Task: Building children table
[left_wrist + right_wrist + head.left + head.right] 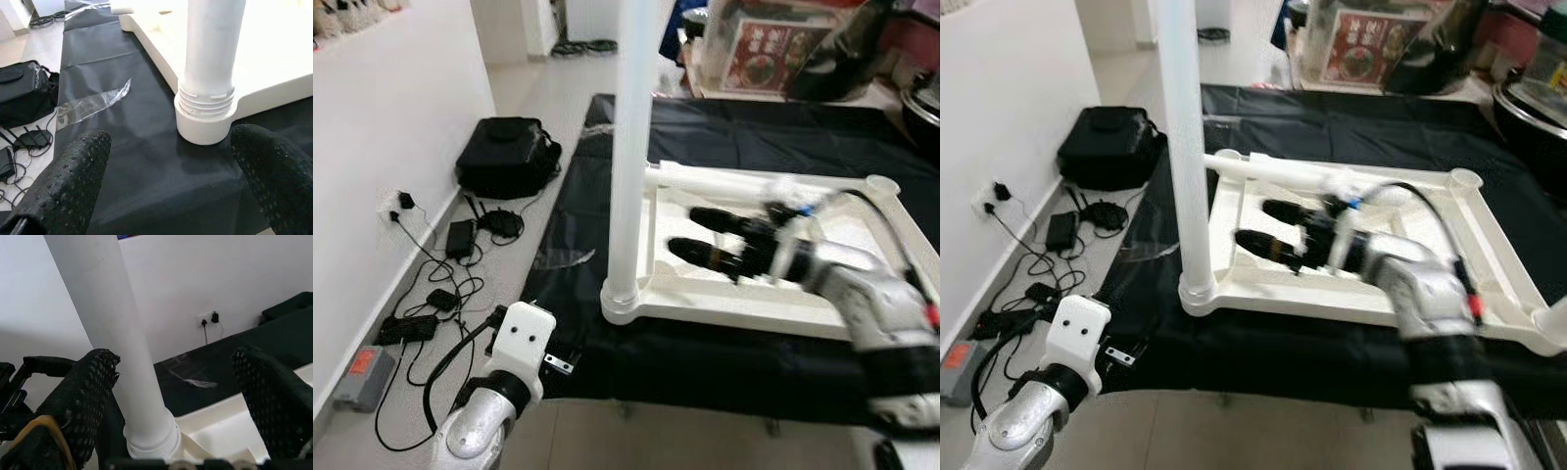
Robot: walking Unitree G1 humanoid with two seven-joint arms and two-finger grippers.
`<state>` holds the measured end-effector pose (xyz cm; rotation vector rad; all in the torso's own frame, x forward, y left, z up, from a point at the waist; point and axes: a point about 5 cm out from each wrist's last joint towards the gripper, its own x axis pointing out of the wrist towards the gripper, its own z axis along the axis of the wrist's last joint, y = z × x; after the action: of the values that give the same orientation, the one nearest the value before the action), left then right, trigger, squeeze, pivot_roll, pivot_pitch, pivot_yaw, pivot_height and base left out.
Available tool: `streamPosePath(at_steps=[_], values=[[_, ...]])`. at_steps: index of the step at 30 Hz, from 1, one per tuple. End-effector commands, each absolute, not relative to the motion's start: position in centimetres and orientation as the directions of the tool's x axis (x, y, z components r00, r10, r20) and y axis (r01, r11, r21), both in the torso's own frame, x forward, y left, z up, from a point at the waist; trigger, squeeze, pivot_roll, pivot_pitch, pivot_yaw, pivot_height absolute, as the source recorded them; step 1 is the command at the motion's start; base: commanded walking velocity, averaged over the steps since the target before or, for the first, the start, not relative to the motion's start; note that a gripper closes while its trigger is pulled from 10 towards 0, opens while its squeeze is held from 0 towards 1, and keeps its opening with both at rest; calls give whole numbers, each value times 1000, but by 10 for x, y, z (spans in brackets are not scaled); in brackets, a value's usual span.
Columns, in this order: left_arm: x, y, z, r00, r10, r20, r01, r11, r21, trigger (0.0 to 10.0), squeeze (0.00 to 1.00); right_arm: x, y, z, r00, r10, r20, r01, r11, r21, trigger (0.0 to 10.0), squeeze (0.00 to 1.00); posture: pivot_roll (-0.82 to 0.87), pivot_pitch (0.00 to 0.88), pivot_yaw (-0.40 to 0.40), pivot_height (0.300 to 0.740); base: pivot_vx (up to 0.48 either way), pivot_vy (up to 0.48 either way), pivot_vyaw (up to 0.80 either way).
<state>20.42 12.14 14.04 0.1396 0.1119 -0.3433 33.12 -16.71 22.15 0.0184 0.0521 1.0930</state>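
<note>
White table top (822,294) lies upside down on a black sheet (754,137) that is spread over a table. One white leg (631,147) stands straight up in the corner of the table top that is near the robot's left side. The bottom of the leg sits in a round socket (204,120), and screw rings show just above it. Other corners have round sockets too, like the one at the far right (881,184).

The right gripper (690,238) reaches over the table top toward the standing leg. Its two black fingers (88,391) are spread apart, one on each side of the leg in the right wrist view, and they do not touch it.

The left gripper (171,166) is low, near the front edge of the sheet, aimed at the bottom of the leg. Its fingers (73,181) are spread wide too, with nothing between them.

A strip of clear plastic (93,105) lies on the sheet beside the table top. A black bag (507,152), chargers and cords (440,284) lie on the floor by the white wall.
</note>
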Motion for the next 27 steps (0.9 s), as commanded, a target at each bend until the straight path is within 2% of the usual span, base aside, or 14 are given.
streamPosePath(at_steps=[1,2,3,7,9,10,13,15,22,24,27], values=[[200,118,141,926,-355,-126,368,924,102,10000,0,334,-161,222,445,895,-40,-894,446,33,10000,855,169,124,-57,740,0,0,0],[198,116,141,921,-369,-122,381,920,93,10000,0,336,-158,222,440,897,-36,-897,441,35,10000,855,170,127,-60,740,0,0,0],[195,113,141,914,-388,-123,398,914,81,10000,0,337,-154,223,415,909,-36,-908,417,42,10000,0,172,130,-63,740,0,0,0],[192,110,142,904,-409,-125,419,905,74,10000,0,337,-150,223,371,928,-42,-927,373,43,10000,0,173,134,-64,740,0,0,0],[188,108,140,898,-419,-134,431,898,86,10000,0,332,-143,227,288,957,-30,-956,289,50,10000,0,171,143,-65,740,0,0,0],[188,108,140,898,-419,-134,431,898,86,10000,0,332,-143,227,288,957,-30,-956,289,50,10000,0,171,143,-65,740,0,0,0],[186,107,139,894,-425,-143,437,897,69,10000,0,328,-140,227,208,977,-35,-976,210,64,10000,0,170,146,-68,740,0,0,0],[186,107,139,893,-426,-143,439,896,69,10000,0,328,-141,224,204,978,-53,-976,207,63,10000,0,170,147,-69,740,0,0,0],[186,107,139,894,-425,-142,438,896,70,10000,0,336,-137,223,264,962,-74,-963,267,37,10000,0,167,147,-71,740,0,0,0],[186,106,141,894,-429,-130,440,896,66,10000,0,338,-116,228,261,964,-42,-965,262,16,10000,0,166,148,-72,740,0,0,0],[185,106,142,893,-432,-124,442,894,69,10000,0,340,-106,230,271,962,-21,-963,271,2,10000,0,169,151,-74,740,0,0,0]])
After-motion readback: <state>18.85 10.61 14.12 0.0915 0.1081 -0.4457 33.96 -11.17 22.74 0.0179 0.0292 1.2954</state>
